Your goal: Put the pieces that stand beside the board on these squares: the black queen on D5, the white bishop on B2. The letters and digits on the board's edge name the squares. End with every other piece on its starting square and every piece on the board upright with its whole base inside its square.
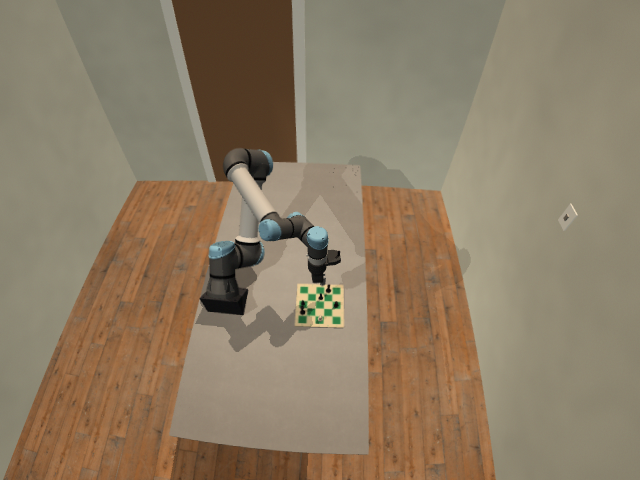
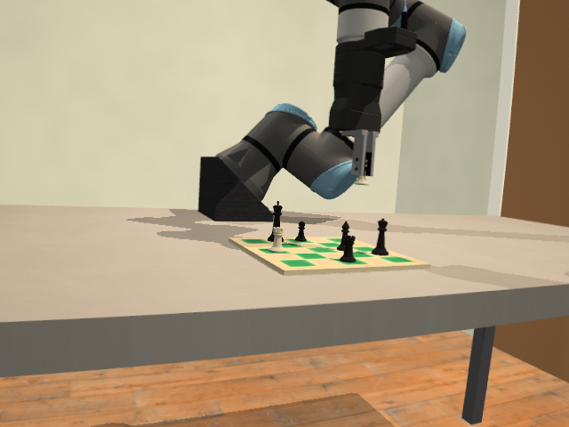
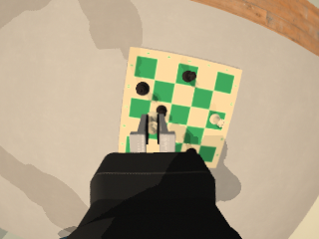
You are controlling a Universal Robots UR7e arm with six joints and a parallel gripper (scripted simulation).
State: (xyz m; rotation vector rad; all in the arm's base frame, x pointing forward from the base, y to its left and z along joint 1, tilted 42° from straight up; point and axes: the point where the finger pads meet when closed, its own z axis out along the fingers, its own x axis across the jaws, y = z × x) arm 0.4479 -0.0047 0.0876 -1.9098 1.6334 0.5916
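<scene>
- Your gripper (image 2: 363,175) hangs high, clamped narrow on the white bishop (image 2: 362,181).
- Below it: board (image 2: 300,269) on the worktop (image 2: 138,276), carrying black pieces and a white rook (image 2: 276,240).

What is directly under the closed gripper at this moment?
The gripper is shut on a white piece, apparently the white bishop; only its base shows below the fingers, held high above the board. The wrist view puts it over the board, but the exact square is covered.

A long grey rectangular bench (image 1: 268,392) on dark square legs (image 2: 476,372) runs down the frame's centre over orange-brown plank flooring (image 1: 103,330). Pale greenish walls (image 1: 392,77) flank a brown door (image 1: 237,72) at upper centre; a small wall plate (image 1: 567,216) sits at right.
</scene>
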